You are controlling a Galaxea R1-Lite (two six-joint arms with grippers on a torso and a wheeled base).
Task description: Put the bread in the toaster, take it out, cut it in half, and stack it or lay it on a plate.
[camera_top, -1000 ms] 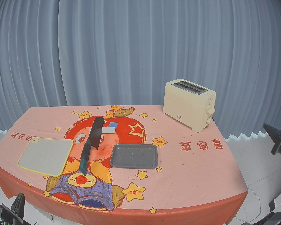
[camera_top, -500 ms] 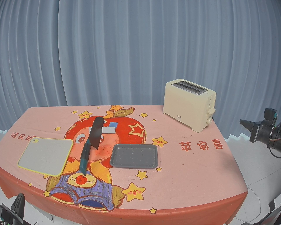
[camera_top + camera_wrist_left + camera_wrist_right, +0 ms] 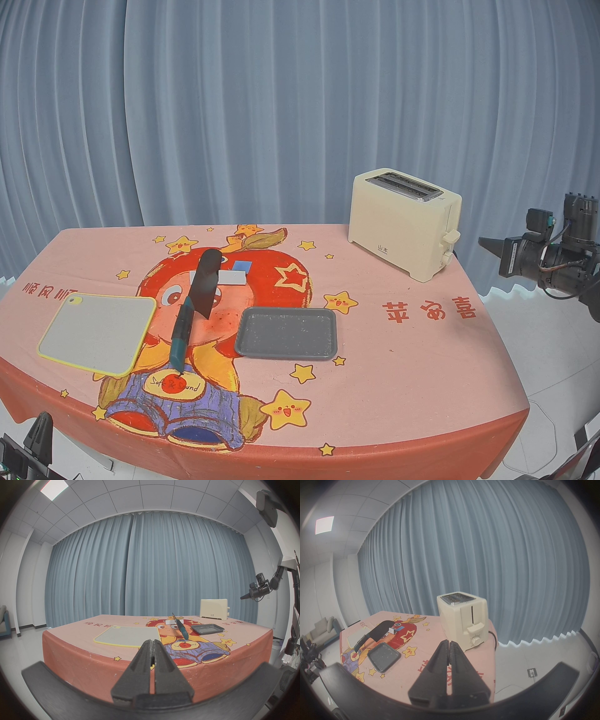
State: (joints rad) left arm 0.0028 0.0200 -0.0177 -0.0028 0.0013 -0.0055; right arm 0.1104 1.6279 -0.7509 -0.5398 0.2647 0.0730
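At far right of surface [image 3: 400,375] we note cream toaster [image 3: 403,222], slots up. Right pincer [image 3: 482,240] hangs just off surface's right edge, level with toaster, pointing at its lever side — closed tight, holding nothing. Grey plate [image 3: 286,332] near centre; knife [image 3: 185,319] just left of it; cutting board [image 3: 97,333] further left. Left pincer [image 3: 153,642] low beyond near edge — closed too, empty.

Table [image 3: 406,375] bears toaster [image 3: 403,222], tray [image 3: 286,333], knife [image 3: 182,330], cutting board [image 3: 97,333]
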